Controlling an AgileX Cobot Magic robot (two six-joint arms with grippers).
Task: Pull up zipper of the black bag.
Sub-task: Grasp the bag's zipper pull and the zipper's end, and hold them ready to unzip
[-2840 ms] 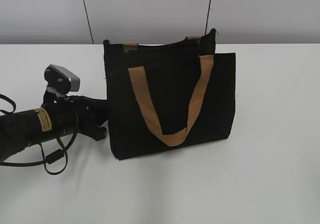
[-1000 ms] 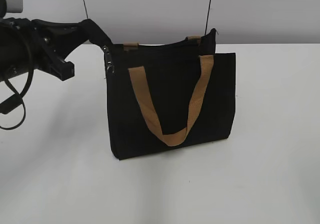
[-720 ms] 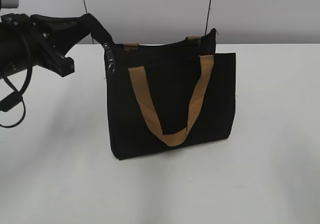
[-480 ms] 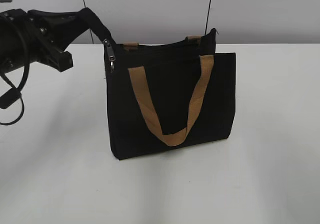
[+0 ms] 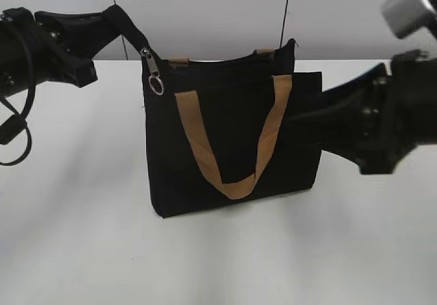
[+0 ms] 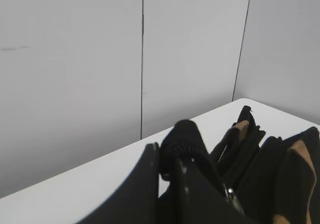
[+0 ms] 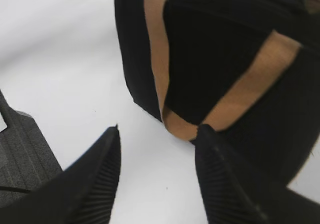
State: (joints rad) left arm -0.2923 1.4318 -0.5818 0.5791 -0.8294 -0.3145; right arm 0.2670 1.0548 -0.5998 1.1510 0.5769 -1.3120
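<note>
The black bag (image 5: 235, 117) stands upright on the white table, its tan strap handle (image 5: 231, 185) hanging down the front. My left gripper (image 5: 113, 18) is shut on the black zip track end tab (image 6: 182, 141) and holds it up above the bag's top left corner. The zipper (image 5: 149, 63), a silver slider with a dangling ring, hangs just below that tab; it also shows in the left wrist view (image 6: 231, 197). My right gripper (image 5: 304, 114) is open and empty beside the bag's right side. In the right wrist view its jaws (image 7: 159, 134) are over bare table in front of the bag (image 7: 215, 58).
The white table (image 5: 218, 257) runs to a grey panelled wall (image 5: 205, 11) just behind the bag. Both black arms reach in from the sides at bag height, with a looped cable (image 5: 13, 138) under the left one.
My left gripper has risen from beside the bag's base to its top left corner and pulled the tab up; the slider and ring now hang free. My right arm has come in from the right.
</note>
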